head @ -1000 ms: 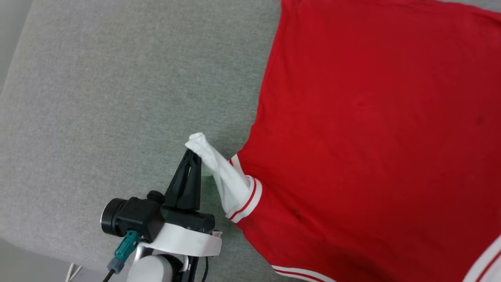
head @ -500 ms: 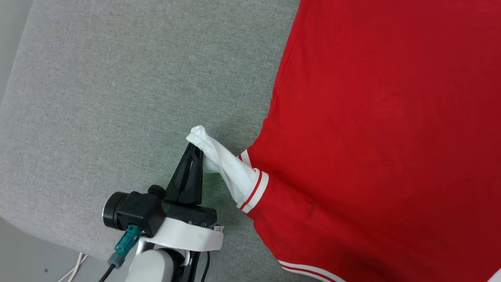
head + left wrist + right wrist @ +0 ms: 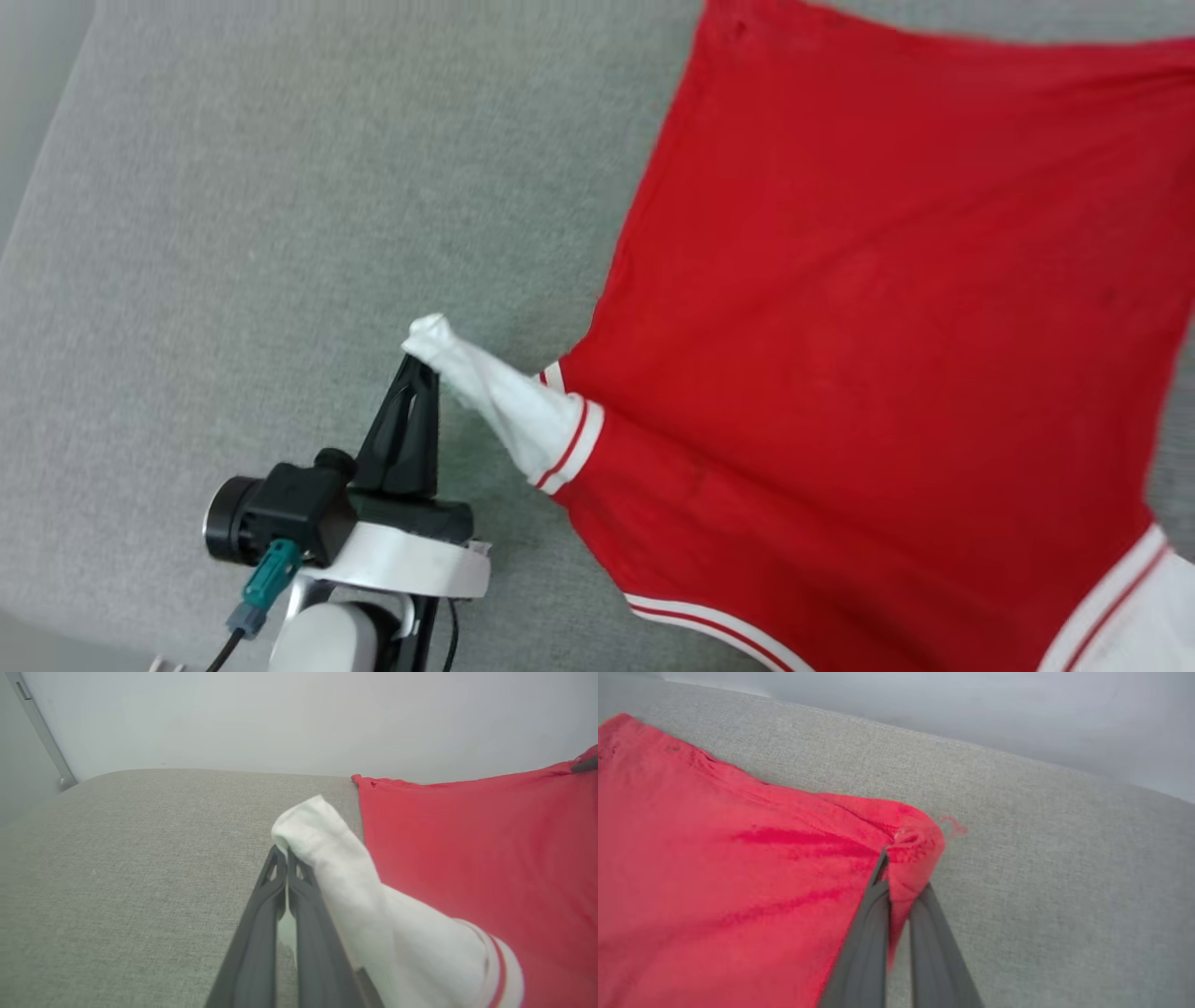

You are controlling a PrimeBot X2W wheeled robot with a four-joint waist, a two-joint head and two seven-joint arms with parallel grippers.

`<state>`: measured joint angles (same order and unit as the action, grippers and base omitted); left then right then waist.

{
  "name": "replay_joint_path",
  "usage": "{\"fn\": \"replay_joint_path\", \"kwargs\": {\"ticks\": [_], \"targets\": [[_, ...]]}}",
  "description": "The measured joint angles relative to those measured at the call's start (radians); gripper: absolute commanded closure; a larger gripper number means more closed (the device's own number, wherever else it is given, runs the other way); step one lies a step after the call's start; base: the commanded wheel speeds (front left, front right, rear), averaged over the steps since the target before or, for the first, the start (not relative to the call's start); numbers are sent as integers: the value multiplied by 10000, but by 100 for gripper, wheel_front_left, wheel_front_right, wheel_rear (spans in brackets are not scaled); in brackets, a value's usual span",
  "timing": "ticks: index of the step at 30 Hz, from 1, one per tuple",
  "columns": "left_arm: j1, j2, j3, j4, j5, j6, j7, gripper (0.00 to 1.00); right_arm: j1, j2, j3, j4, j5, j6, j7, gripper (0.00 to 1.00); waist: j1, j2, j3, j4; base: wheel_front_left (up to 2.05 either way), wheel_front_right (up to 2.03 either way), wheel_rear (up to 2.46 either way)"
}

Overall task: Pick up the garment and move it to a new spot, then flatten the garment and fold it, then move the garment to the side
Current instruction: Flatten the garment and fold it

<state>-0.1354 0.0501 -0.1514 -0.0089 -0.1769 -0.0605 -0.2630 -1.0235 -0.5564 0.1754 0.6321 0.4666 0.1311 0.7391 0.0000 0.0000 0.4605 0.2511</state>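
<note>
Fingers on the left gripper (image 3: 417, 373) are pinched fully together on the tip of a white sleeve (image 3: 495, 406). They pull it into a twisted cone that points away from the shirt body. The left wrist view shows the same: the two dark fingers (image 3: 268, 891) are closed with white cloth (image 3: 336, 858) bunched over their ends. Behind the fingers sit the black wrist camera (image 3: 257, 513) and a teal plug (image 3: 266, 579).

To the right, the shirt (image 3: 840, 327) lies plain red side up on a grey fabric surface (image 3: 280, 187), stretched out fairly flat. It has red-white trim at the near edge, and the other white sleeve (image 3: 1134, 621) is at the lower right.

In the right wrist view, the right gripper (image 3: 901, 877) is clamped on a far red corner of the shirt (image 3: 714, 858), with the cloth folded over its tips.
</note>
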Motion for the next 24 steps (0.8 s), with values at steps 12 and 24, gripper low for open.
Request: {"fn": "replay_joint_path", "kwargs": {"ticks": [12, 24], "targets": [[1257, 90, 1574, 663, 67, -56, 0, 100, 2999, -1864, 1896, -2345, 1526, 4, -869, 100, 0, 0, -1800, -1561, 0, 0, 0], [1986, 339, 2512, 1120, 132, -163, 0, 100, 9352, -1248, 454, -3446, 2506, 4, -1582, 100, -1, 0, -2984, -3820, 0, 0, 0]]}}
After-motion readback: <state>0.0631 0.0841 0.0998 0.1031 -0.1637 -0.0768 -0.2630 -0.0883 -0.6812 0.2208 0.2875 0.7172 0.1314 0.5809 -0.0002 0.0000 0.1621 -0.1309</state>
